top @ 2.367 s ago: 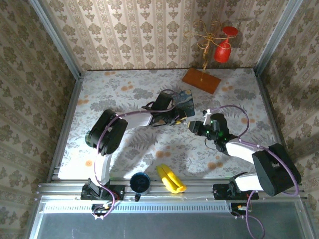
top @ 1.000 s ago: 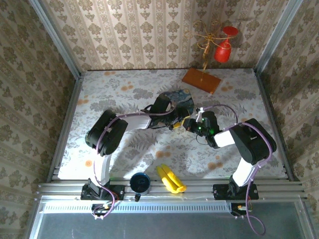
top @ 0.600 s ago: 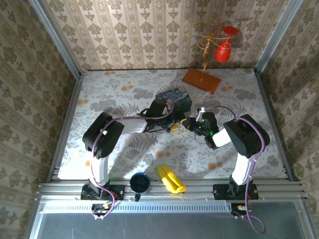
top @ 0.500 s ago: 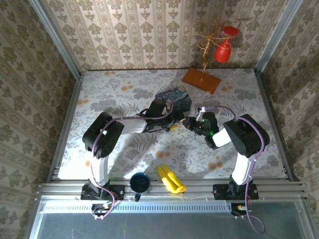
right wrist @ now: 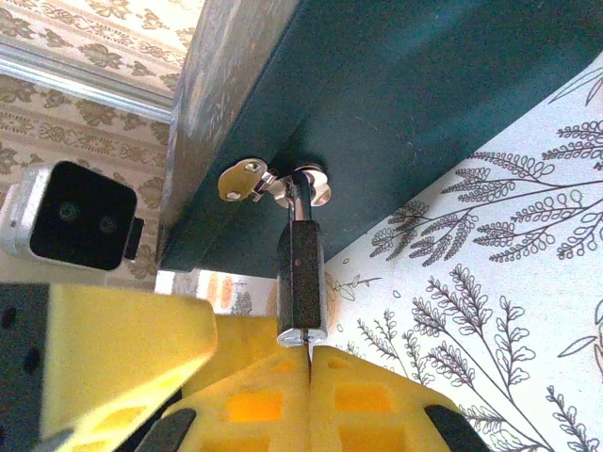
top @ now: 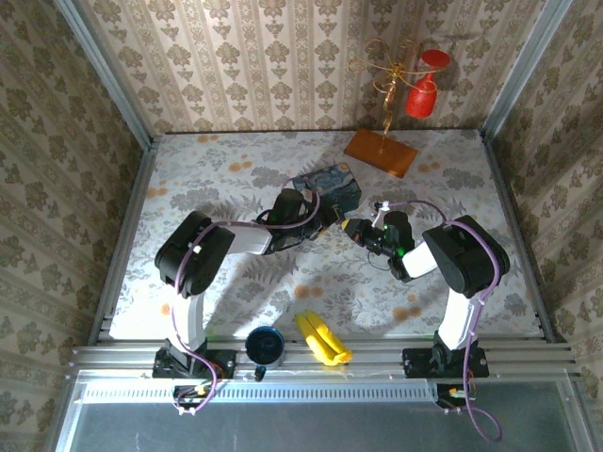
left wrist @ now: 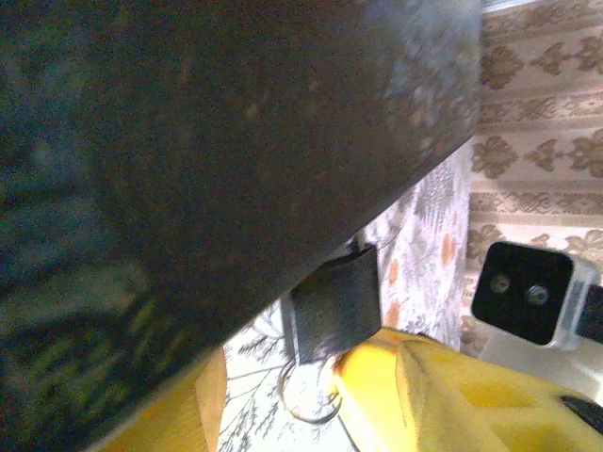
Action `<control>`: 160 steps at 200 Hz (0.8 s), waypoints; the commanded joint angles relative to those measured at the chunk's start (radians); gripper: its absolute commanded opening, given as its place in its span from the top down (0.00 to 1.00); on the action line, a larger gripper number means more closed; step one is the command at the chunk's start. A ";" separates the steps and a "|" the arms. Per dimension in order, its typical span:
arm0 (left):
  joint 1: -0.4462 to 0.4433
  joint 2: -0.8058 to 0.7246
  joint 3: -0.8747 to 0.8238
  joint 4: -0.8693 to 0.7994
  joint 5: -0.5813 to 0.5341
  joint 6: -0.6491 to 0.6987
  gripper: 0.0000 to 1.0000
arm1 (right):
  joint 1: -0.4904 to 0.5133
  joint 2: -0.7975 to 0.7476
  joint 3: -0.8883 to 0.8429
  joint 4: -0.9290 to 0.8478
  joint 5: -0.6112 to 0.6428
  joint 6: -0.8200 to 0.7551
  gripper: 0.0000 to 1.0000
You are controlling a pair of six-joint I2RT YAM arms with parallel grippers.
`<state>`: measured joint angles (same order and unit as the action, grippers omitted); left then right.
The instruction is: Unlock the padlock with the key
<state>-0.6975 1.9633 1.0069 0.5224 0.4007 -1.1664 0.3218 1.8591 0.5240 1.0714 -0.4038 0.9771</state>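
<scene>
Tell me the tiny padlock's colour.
The tiny metal padlock has a dark body and silver shackle, clearest in the right wrist view.

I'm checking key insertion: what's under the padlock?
The right gripper's closed yellow fingers meet the padlock's bottom end; a silver sliver shows there. Any key blade is hidden between the pads.

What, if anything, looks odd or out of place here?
Nothing is spilled or broken. One oddity: the padlock sticks straight out from the clasp of the blue box instead of dangling, because the right hand, shut on what looks like the key, holds its far end.
</scene>
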 commanded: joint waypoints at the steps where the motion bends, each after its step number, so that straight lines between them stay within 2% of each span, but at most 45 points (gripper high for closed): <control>1: 0.001 0.028 -0.015 0.166 -0.005 -0.001 0.50 | -0.006 -0.010 0.006 0.065 -0.026 0.014 1.00; 92: -0.004 0.109 0.005 0.220 0.017 -0.055 0.53 | -0.003 -0.003 0.018 0.082 -0.030 0.041 1.00; 96: -0.004 0.111 0.007 0.223 0.018 -0.056 0.54 | -0.004 -0.001 0.019 0.084 -0.030 0.042 1.00; 102: -0.004 0.114 0.010 0.228 0.017 -0.056 0.62 | -0.004 0.001 0.019 0.086 -0.032 0.045 1.00; 149: -0.005 0.142 0.024 0.269 0.017 -0.084 0.68 | -0.001 0.036 0.024 0.121 -0.026 0.087 1.00; 154: -0.005 0.146 0.022 0.278 0.018 -0.090 0.75 | -0.001 0.041 0.024 0.127 -0.024 0.093 1.00; 160: -0.004 0.150 0.021 0.286 0.020 -0.096 0.77 | 0.000 0.048 0.021 0.134 -0.022 0.099 1.00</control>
<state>-0.6994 2.0823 1.0103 0.7643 0.4026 -1.2247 0.3195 1.8816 0.5240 1.1152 -0.4057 1.0424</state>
